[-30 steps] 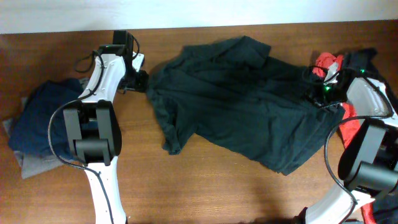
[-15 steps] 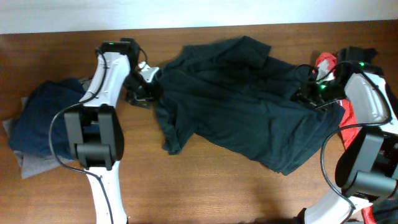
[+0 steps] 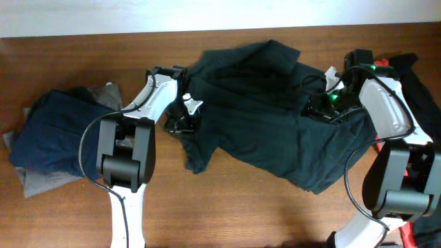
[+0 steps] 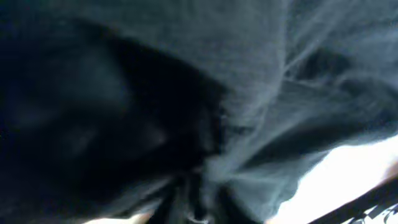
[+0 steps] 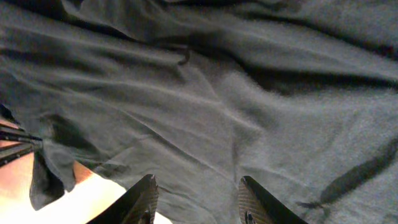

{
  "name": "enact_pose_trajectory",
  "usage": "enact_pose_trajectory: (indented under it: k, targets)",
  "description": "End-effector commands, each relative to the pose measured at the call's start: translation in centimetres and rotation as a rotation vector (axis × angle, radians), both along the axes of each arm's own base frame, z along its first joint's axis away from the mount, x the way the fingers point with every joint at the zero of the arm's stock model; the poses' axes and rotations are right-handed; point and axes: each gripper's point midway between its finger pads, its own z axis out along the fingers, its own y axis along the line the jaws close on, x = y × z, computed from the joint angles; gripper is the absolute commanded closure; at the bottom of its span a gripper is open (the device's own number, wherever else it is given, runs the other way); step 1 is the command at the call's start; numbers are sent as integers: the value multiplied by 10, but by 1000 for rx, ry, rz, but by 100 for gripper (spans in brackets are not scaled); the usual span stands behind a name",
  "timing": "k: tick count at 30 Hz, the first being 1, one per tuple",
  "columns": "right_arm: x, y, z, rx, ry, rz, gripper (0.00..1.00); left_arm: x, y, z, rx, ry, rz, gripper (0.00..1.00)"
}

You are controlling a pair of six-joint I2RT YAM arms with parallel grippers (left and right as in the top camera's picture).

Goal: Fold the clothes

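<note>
- Left gripper [image 3: 185,118]: sits on the left edge of the green shirt [image 3: 269,117], arm reaching in from the table's [image 3: 241,213] left-centre.
- L wrist cam is blurry and dark. The cloth does gather into a tight bunch right at my fingertips, with folds running out from that spot, so I read the jaws as closed on a pinch of shirt.
- Can't tell from that view which part of the shirt the pinch is (hem or sleeve).
- Right gripper [image 5: 198,186]: jaws apart, nothing between them. Both fingers [image 5: 144,196] are clear in R wrist cam, hovering well above wrinkled shirt fabric.
- Overhead puts it over the shirt's right-hand part, near the upper right edge. The tips don't touch the cloth.
- Shirt: one big crumpled piece, not flat, covering table centre to right. Top edge is near the far side of the table, and one corner hangs toward the lower left, below my L gripper.
- R wrist cam also shows a ragged shirt edge w/ bare table showing at bottom left.
- Navy piece [image 3: 52,131]: heaped at the table's left end, well apart from the shirt, w/ bare wood between.
- Grey piece [image 3: 34,182]: under the navy one, sticking out at its lower left and also at its upper right.
- Black garment [image 3: 422,96]: at the far right edge, behind my R arm, only partly visible.
</note>
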Motion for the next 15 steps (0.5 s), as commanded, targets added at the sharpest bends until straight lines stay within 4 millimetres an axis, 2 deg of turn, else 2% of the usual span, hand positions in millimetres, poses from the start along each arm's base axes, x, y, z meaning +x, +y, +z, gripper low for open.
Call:
enact_pose_trajectory:
  k: [1,4,7,10,12,15]
  targets:
    - [3,2,11,2,-35,15,53,4,6,13,18,-37,10,99]
    - [0,3,11,3,-24,15,50,12,21,27,78,-98,14,99]
    - [-5,0,3,-15,3,13,47,24,55,50,217,-190,77,99]
    - [-16,1,-10,-10,56,9,46,29,75,73,233,-242,121,99]
    - [-24,2,-20,-5,91,10,46,28,85,79,235,-242,145,99]
    - [-39,4,-34,3,140,10,48,26,98,78,253,-223,167,95]
